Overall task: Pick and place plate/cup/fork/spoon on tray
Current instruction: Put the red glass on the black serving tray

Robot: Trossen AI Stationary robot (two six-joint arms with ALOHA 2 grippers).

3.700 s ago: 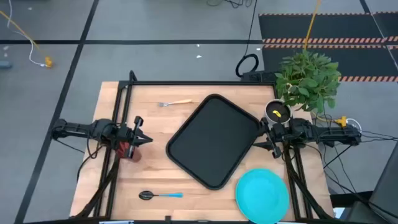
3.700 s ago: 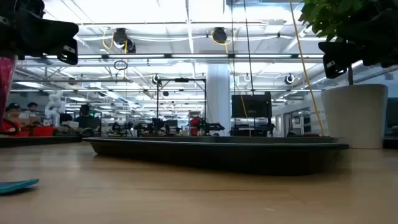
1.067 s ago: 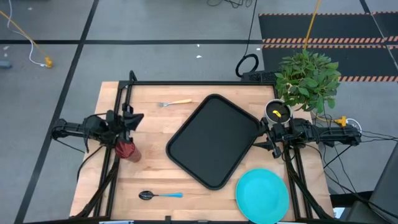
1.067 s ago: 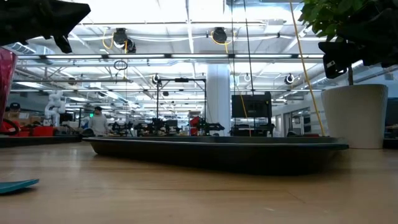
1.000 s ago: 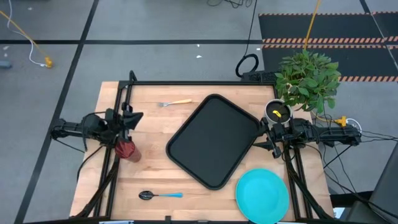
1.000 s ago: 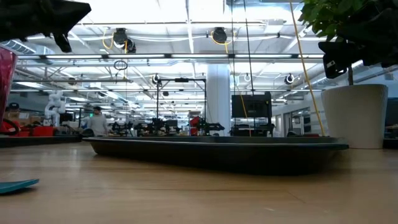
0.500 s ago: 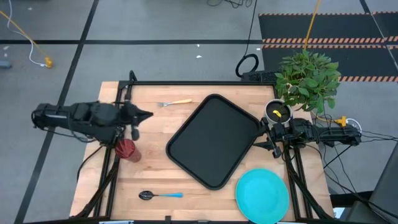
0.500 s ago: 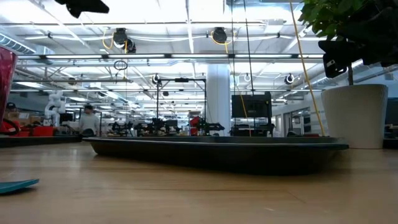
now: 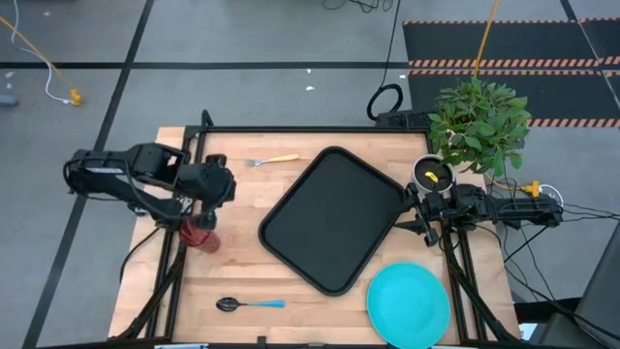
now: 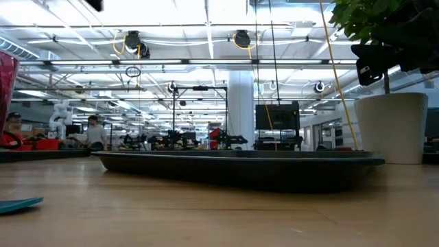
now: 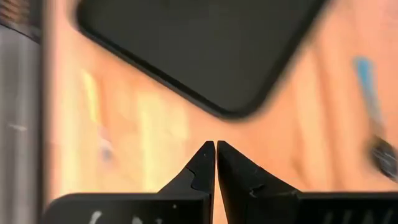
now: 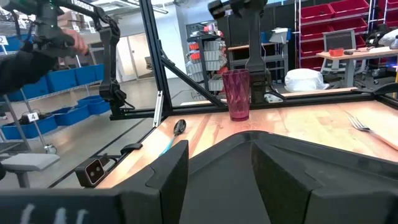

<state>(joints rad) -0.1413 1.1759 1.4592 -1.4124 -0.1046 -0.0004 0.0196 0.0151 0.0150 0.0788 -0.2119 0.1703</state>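
Right now our left gripper (image 11: 215, 163) hangs above the table with its two fingers pressed together and nothing between them, pointing down at the wood near a corner of the tray (image 9: 334, 219). In the high view it sits over the cup (image 9: 200, 233), which stands upright on the table's left side, apart from the tray. We judge that closed fingers cannot take the cup, so they would need to spread before coming down around it.

Our right gripper (image 12: 219, 163) waits at the table's right edge with its fingers partly open and empty, looking across the tray toward the cup (image 12: 236, 94); it is well placed for the plate (image 9: 408, 304), which lies flat at the near right corner, just off the tray.

Nothing is on the tray yet. It sits slantwise in the middle, so each arm has a side to reach it from. The fork (image 9: 273, 160) lies at the far edge and the spoon (image 9: 249, 304) near the front edge, both on bare wood. A potted plant (image 9: 477, 126) stands at the far right corner, clear of the work.
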